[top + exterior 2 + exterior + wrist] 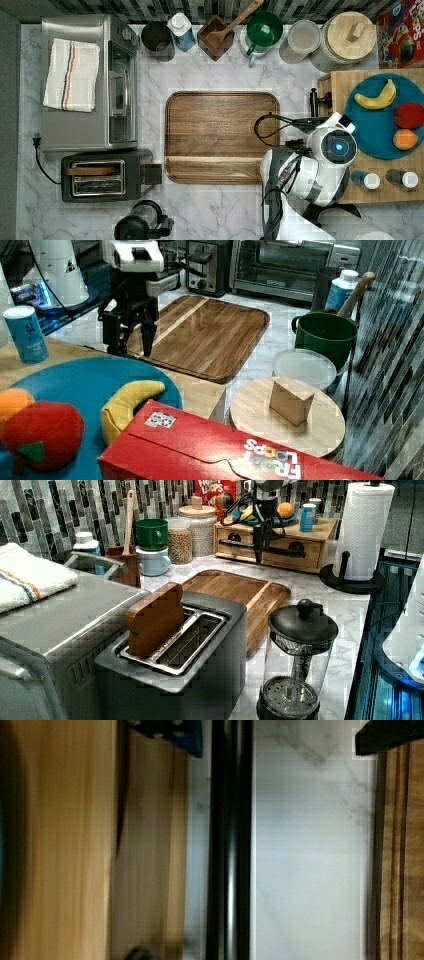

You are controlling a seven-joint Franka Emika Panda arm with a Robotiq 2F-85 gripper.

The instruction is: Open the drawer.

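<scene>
The drawer [272, 544] sits in a light-wood box at the left view's back right, its front about flush with the box. A long black bar handle [287, 551] crosses the front, and shows too in the top view as the handle [313, 102]. My gripper [260, 547] points down right at that bar. In the right view the gripper [131, 340] hangs open, its two dark fingers [148, 337] spread apart. The wrist view shows the handle [230, 845] running between the spread fingertips [172, 735], nearer the blue-padded one, with the drawer front [150, 860] beside it.
A brown rounded board [222, 135] lies just beside the box. A blue plate [372, 132] of toy fruit and two shakers [371, 180] rest on the box top. A paper towel roll [362, 530], a French press [297, 665], a toaster [105, 175] and a toaster oven [85, 82] stand around.
</scene>
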